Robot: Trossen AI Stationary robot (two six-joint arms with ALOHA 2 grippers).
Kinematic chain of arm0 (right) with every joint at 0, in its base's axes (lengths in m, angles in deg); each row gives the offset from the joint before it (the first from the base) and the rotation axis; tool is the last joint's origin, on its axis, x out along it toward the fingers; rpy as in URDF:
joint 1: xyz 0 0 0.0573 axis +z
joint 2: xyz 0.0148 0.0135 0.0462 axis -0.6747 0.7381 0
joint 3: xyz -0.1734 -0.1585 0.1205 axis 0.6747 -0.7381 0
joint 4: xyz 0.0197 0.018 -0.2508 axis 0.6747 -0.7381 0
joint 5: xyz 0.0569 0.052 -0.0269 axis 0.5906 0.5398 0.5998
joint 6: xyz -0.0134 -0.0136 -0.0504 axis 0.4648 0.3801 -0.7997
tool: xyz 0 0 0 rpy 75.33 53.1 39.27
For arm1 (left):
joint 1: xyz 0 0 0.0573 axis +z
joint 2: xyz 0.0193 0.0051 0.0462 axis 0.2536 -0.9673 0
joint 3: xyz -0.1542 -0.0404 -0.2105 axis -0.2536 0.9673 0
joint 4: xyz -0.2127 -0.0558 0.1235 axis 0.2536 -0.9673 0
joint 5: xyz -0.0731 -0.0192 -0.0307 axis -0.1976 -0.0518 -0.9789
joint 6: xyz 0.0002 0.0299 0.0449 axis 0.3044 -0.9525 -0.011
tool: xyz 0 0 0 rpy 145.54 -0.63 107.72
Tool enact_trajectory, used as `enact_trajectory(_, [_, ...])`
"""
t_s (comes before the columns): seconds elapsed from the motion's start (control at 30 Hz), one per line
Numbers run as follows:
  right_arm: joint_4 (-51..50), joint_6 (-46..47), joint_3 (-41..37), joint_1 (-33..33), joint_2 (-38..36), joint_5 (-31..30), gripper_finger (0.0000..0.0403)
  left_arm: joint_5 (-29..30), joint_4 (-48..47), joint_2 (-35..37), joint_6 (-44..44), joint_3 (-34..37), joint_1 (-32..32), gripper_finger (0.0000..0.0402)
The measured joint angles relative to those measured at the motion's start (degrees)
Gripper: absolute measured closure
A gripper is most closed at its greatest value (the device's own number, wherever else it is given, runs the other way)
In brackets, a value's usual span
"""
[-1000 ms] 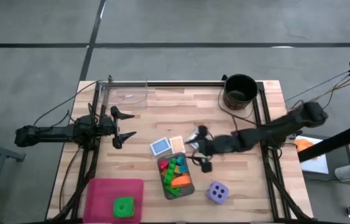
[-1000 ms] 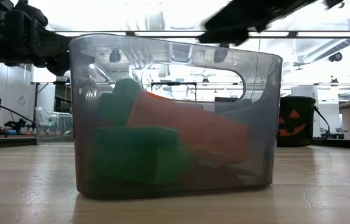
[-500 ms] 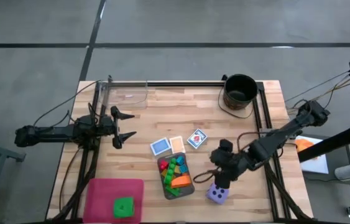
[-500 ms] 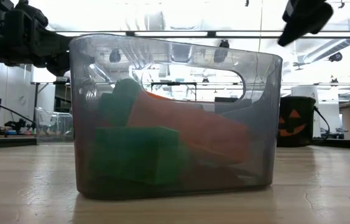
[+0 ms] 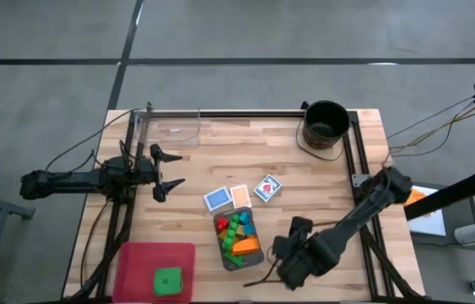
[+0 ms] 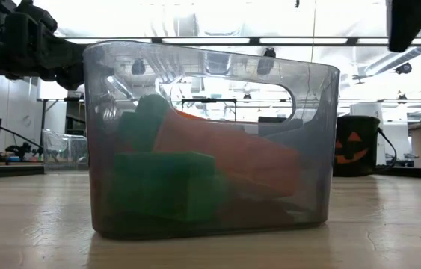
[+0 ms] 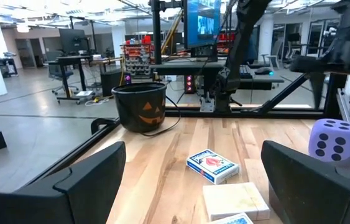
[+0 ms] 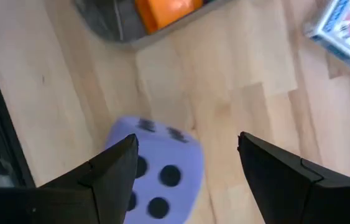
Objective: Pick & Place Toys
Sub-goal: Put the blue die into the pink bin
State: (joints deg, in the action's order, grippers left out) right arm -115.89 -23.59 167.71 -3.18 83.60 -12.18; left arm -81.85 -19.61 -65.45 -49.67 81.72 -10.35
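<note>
Now the right gripper (image 8: 184, 171) hangs over the purple die (image 8: 156, 177), jaws spread, one finger at either side, not touching it. A second ago it was up by the cards; it has since swung down toward 3 to 4 o'clock from the tray (image 5: 239, 239), and in the high view the arm now hides the die.

The move points to the die as the next pick; no grasp has begun.

Three cards (image 5: 267, 187) lie at 12 o'clock from the tray, close to it. Blocks (image 5: 237, 230), green, orange, red and blue, already sit in the tray. A green die (image 5: 167, 280) rests on the pink lid (image 5: 136, 257) at 8 o'clock.

The left gripper (image 5: 170, 171) waits at 10 o'clock, unmoved, jaws spread and empty. The bucket (image 5: 326, 123) stands at 1 o'clock.
</note>
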Motion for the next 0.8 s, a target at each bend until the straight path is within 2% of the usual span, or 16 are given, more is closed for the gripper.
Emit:
enact_trajectory(0.17, [-6.42,1.53,10.20,1.44,6.91,1.76,0.0126,0.09,0.03,0.00,-1.23,0.00,0.00,0.0025])
enact_trajectory(0.33, [-10.94,4.85,16.83,3.42,10.92,1.78,0.0126,0.09,1.20,0.00,-2.71,0.00,0.01,0.0025])
enact_trajectory(0.57, [-12.42,11.75,17.91,6.05,13.01,2.07,0.0126,0.09,2.25,0.00,-3.04,0.00,0.02,0.0025])
enact_trajectory(0.8, [-14.18,11.71,17.85,6.77,16.12,1.74,0.0126,0.08,2.25,0.00,-3.65,0.00,0.02,0.0025])
